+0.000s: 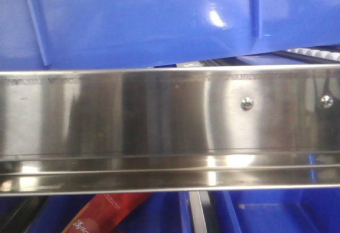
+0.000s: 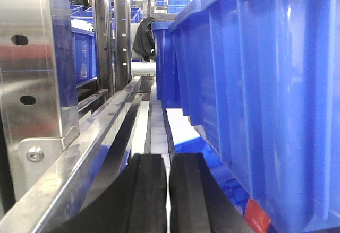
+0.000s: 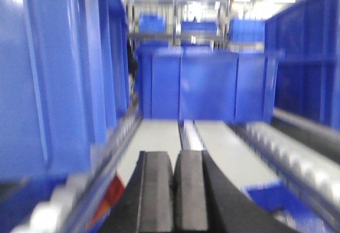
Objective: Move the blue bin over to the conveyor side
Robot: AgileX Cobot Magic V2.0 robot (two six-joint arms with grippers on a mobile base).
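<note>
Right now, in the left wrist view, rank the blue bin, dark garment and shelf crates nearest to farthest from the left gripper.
1. blue bin, close on the right.
2. dark garment, hanging further back, centre-left.
3. shelf crates, far back, up top.

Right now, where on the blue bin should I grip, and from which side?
Probably the thick top rim of the blue bin, one arm from each side: it lies right of the left gripper and left of the right gripper. The walls are glossy and too wide to pinch; the rim sticks out as a lip. Open both shut grippers first.
</note>
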